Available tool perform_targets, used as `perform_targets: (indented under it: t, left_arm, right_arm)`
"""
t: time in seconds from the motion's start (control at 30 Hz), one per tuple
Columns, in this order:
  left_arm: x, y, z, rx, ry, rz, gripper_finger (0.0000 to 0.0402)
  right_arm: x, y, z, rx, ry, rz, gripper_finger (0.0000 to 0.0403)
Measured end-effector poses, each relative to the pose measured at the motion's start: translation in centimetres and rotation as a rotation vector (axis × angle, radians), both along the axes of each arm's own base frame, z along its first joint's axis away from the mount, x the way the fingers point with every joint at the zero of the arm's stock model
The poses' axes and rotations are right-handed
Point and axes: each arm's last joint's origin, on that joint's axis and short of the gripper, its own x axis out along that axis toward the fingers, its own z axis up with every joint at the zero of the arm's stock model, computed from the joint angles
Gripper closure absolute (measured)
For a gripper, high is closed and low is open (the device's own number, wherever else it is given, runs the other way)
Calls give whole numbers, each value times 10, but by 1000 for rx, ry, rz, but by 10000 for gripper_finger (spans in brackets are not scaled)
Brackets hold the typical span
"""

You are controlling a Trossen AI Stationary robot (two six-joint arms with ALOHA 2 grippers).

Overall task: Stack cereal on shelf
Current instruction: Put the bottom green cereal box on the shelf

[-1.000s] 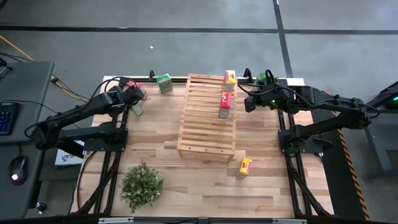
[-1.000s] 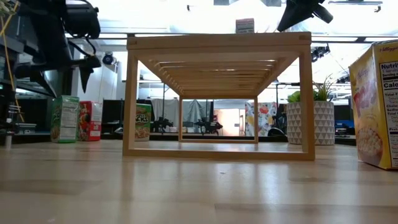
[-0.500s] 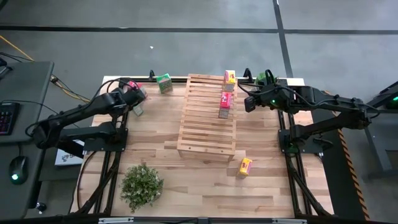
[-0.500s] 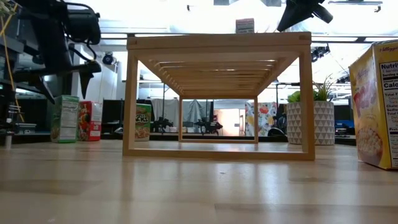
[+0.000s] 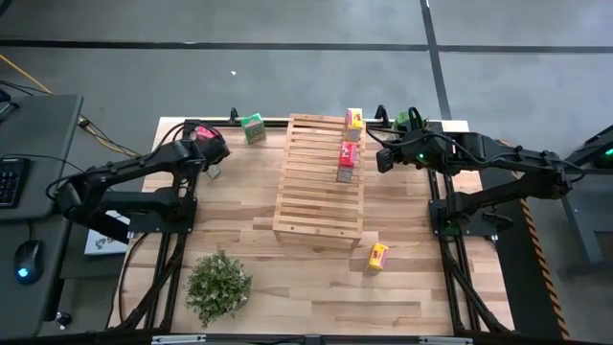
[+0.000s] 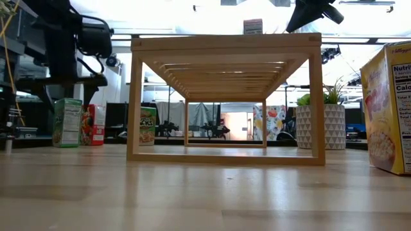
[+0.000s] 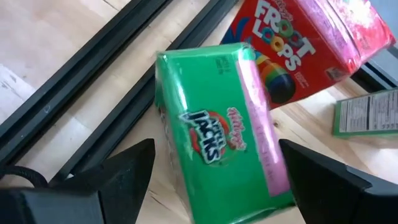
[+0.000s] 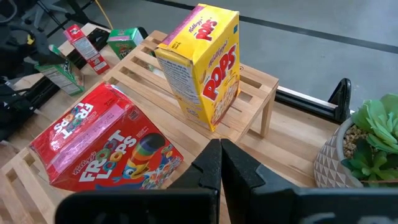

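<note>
Left end effector now straddles green box.

The left pincer is lowering in the desk's far-left area, closer over the green cereal box that lies beside the red cereal box. In the low view the left arm is shifting slightly downward. Its fingers are now straddling the green box, spread wide on either side of it.
</note>
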Motion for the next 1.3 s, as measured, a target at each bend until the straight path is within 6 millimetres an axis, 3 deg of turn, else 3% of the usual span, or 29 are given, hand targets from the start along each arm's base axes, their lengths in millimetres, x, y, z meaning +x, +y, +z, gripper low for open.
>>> perform_targets:
  t: [0.17, 0.5, 0.7, 0.83, 0.97, 1.3]
  left_arm:
    - [0, 0, 0, 10, -6, 19, 95]
    - [0, 0, 0, 14, -16, 34, 212]
    - [0, -1, 10, 18, -46, -22, 251]
    - [0, -2, 37, 74, -62, -162, 255]
    - [-1, -3, 78, 192, -92, -320, 248]
    - [22, -16, 171, 488, -392, -801, 261]
  right_arm:
    - [0, 0, 0, 0, 0, 0, 402]
    - [0, 0, 0, -3, 0, -3, 402]
    - [0, 0, 0, -3, 0, -3, 402]
    - [0, 0, 0, 6, -10, -13, 402]
    - [0, 0, 0, 8, -11, -14, 402]
    - [0, 0, 0, 5, -10, -17, 402]
